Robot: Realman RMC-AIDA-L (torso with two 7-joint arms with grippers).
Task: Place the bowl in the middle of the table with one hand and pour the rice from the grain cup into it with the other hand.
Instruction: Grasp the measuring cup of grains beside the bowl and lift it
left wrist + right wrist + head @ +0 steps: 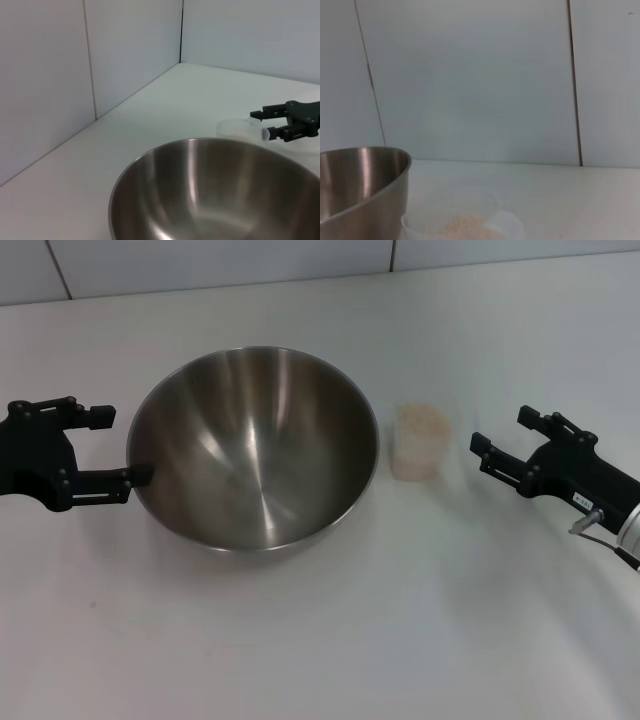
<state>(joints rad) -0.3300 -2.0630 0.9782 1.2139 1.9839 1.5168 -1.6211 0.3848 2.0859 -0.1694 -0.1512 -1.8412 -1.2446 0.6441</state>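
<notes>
The bowl (255,448) sits upright near the middle of the counter (320,640), empty, its brushed steel inside bare. My left gripper (125,447) is at the bowl's nine o'clock, spread open, with the lower finger's tip at the rim and the upper finger short of it; it clamps nothing. The grain cup (420,442) stands upright just beside the bowl at its three o'clock, apart from the wall, partly filled with the rice (421,420). My right gripper (495,443) is moving at the cup's three o'clock, near but not touching, fingers parted and pointed toward it.

I judge the bowl placed and the pour not begun. The cup looks light and thin-walled, so a hard squeeze could buckle it or pop it out of my fingers; clear plastic is also slick. I would take it around the middle of its wall, below the rim, fingers on opposite sides, firmly enough to tilt without slipping. The rice is loose and will run suddenly, so a slow tip over the wide bowl suits. The steel bowl is stiff but slides easily.
</notes>
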